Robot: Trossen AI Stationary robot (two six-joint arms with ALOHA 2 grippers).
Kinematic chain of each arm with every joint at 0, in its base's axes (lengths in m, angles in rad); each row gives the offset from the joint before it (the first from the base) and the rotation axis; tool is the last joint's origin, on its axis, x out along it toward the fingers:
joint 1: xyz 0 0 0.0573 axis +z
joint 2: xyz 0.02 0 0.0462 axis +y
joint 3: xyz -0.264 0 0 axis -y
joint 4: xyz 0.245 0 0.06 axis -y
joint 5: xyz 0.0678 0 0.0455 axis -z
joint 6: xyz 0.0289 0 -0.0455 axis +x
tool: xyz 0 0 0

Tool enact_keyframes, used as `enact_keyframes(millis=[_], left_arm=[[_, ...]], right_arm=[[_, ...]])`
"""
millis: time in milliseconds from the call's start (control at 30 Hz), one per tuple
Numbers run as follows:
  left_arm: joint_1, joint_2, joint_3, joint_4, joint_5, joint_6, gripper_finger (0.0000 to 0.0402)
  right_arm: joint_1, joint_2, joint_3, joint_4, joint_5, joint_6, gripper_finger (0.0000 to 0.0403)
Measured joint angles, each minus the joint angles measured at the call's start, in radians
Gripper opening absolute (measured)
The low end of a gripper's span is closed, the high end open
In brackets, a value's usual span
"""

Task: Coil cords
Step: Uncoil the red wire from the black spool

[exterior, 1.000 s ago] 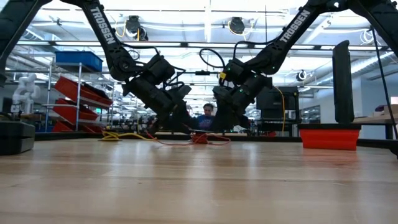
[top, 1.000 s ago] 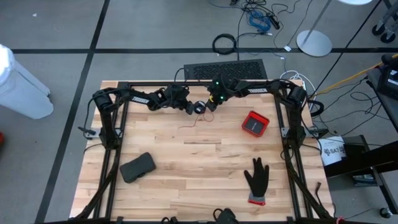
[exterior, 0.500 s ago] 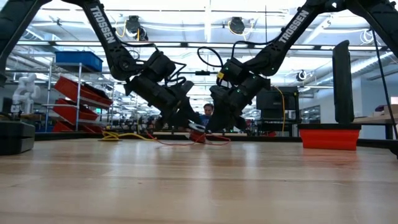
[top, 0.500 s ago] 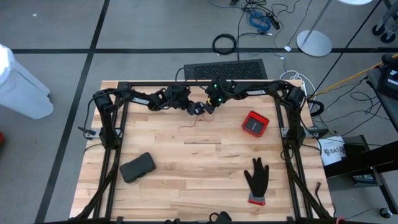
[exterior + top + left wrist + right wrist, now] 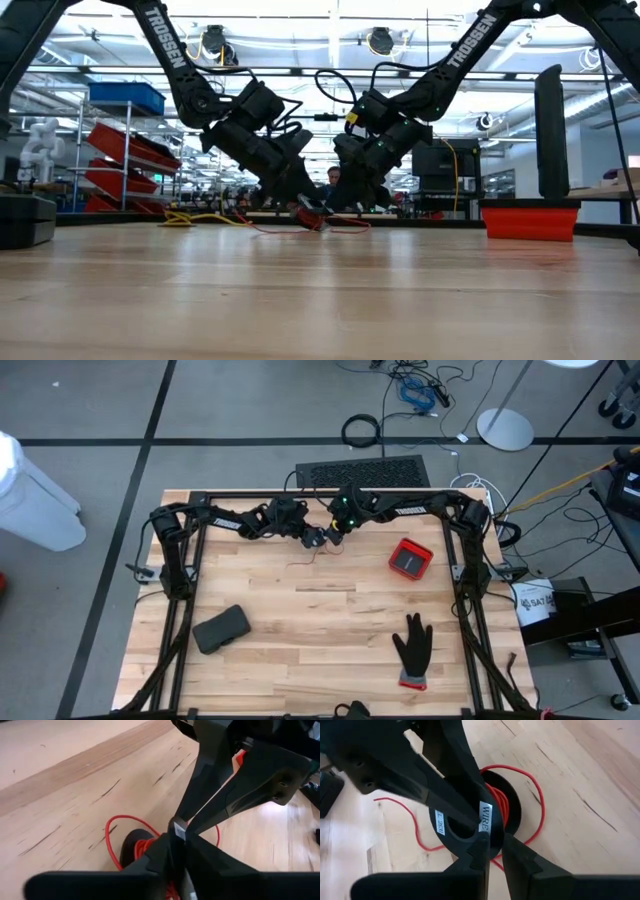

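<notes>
Both grippers have closed in on each other since the earlier frames and now meet tip to tip at the far-centre of the counter (image 5: 300,610), jaws narrowed. Left gripper (image 5: 318,538) and right gripper (image 5: 331,533) converge on the black spool (image 5: 470,822) of the red cord (image 5: 497,802); spool sits near the counter's back edge, between the two arms. Right wrist view shows the right gripper's fingers nearly shut, pinching the white "WIRE" label (image 5: 485,815) at the spool's rim, with the left gripper's fingers coming in from the opposite side onto the same spot. Left wrist view matches: fingers close to shut at a small white tag, spool and red loops just behind. Step in hand, as I read it: securing the spool and label between both grippers before winding. Loose red cord trails across the counter (image 5: 345,225), so coiling is not done. Next move needs one gripper to hold the spool steady while the other lets go and picks up the free cord. Hard to tell: whether the left gripper really grips the label or only touches it; whether the spool is lifted or resting. Yellow-tan cord's spool not made out. Red box (image 5: 410,558), black glove (image 5: 412,645) and dark pouch (image 5: 221,628) sit well apart.
</notes>
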Motion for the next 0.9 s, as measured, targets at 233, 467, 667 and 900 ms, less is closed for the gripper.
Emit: enact_keyframes(millis=[233, 467, 667, 900], left_arm=[[-0.005, -0.003, 0.002, 0.003, 0.002, 0.059, 0.0009], [-0.007, -0.009, 0.002, 0.007, 0.004, 0.108, 0.0004], [-0.008, -0.061, 0.0, -0.044, 0.012, 0.226, 0.0003], [-0.032, -0.18, 0.0, -0.203, -0.012, 0.5, 0.0002]], right_arm=[[0.0, 0.0, 0.0, -0.002, -0.002, -0.016, 0.0031], [0.0, -0.005, 0.0, -0.019, -0.008, -0.08, 0.0031], [0.001, -0.038, 0.0, -0.114, 0.028, -0.159, 0.0031], [0.021, -0.099, 0.0, -0.212, 0.176, -0.259, 0.0031]])
